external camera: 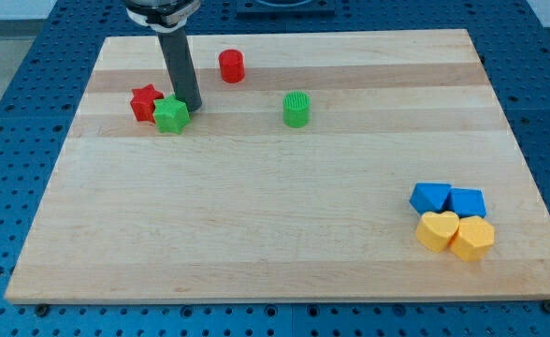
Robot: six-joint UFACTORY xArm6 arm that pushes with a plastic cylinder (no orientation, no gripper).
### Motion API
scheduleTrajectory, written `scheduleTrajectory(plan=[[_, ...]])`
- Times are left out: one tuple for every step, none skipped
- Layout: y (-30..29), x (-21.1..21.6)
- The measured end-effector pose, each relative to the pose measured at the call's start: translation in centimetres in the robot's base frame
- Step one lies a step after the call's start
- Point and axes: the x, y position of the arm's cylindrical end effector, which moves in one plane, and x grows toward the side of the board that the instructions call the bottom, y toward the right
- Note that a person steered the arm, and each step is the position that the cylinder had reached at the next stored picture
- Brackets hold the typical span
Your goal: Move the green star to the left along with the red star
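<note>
Two stars sit pressed together near the view's upper left of the wooden table: the green star lies just to the right of and slightly below the red star, and the two touch. My tip stands at the green star's upper right edge, seemingly in contact with it. This tool is a plain dark rod with nothing to open or close, and it grips nothing. A red cylinder stands further up and to the right, well clear of the rod. A green cylinder rests alone toward the middle. Far off at the view's lower right, two blue blocks and two yellow blocks huddle in one cluster.
</note>
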Motion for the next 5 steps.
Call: scheduleTrajectory(plan=[[-0.9, 0.9], [-3.2, 1.7], [-3.5, 1.7], [-2.8, 1.7], [-2.0, 2.5]])
